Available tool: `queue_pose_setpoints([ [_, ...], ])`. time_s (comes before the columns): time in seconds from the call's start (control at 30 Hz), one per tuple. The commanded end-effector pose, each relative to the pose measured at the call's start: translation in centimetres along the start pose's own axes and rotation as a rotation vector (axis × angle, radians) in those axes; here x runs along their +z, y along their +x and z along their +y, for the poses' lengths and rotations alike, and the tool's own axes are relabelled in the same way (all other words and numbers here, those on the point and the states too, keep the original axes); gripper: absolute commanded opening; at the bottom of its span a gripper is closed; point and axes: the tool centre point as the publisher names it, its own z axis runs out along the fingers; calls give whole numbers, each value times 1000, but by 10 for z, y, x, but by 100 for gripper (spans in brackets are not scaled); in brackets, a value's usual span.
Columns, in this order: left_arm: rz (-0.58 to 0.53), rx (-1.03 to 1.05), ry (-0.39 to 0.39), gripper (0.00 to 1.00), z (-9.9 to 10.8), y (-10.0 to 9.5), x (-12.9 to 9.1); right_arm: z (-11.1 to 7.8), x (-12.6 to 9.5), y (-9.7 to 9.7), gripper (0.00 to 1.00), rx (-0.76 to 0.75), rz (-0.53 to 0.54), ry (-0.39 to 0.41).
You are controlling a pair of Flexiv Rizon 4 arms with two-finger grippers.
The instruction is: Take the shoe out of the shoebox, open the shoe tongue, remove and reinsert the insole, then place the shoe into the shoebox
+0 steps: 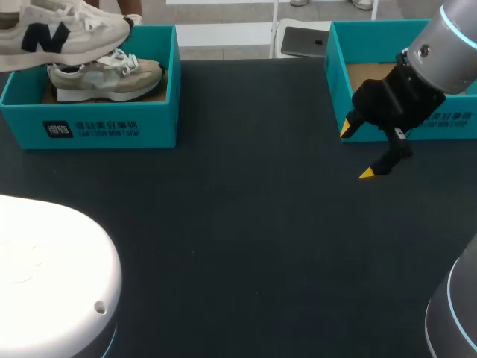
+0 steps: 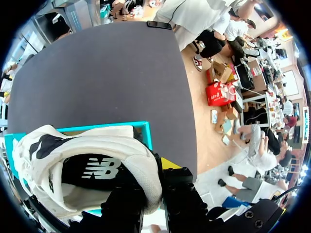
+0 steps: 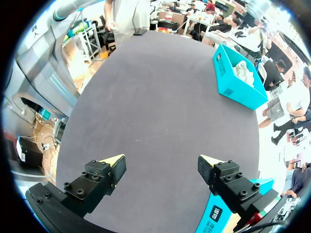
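Above the left box (image 1: 112, 127) the shoe (image 1: 67, 30) hangs clear of the rim. Its heel collar is pinched between the fingers of the left gripper (image 2: 155, 182), which is closed on it. A second shoe (image 1: 112, 78) lies in the box beneath.

The taking-out step looks nearly done. The next move calls for carrying the shoe over the box's near wall and setting it down on the table (image 1: 223, 224), sole down, where the tongue can be reached.

The right gripper (image 1: 358, 151) hovers empty, fingers spread wide, just in front of the right box (image 1: 337, 67). The two boxes stand well apart, and the dark stretch of table between them gives plenty of open room. The only edges to mind are the teal walls.
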Motion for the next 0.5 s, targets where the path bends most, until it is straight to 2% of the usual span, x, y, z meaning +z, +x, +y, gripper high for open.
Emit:
queue_pose_setpoints([
  [0.03, 0, 1, -3, 0, -4, 1, -11, 0, 1, 0, 100, 1, -1, 4],
  [0.4, 0, 1, -3, 0, -4, 1, -11, 0, 1, 0, 100, 1, -1, 4],
  [0.5, -43, -78, -35, 0, -29, -1, -14, 0, 1, 0, 100, 1, -1, 4],
])
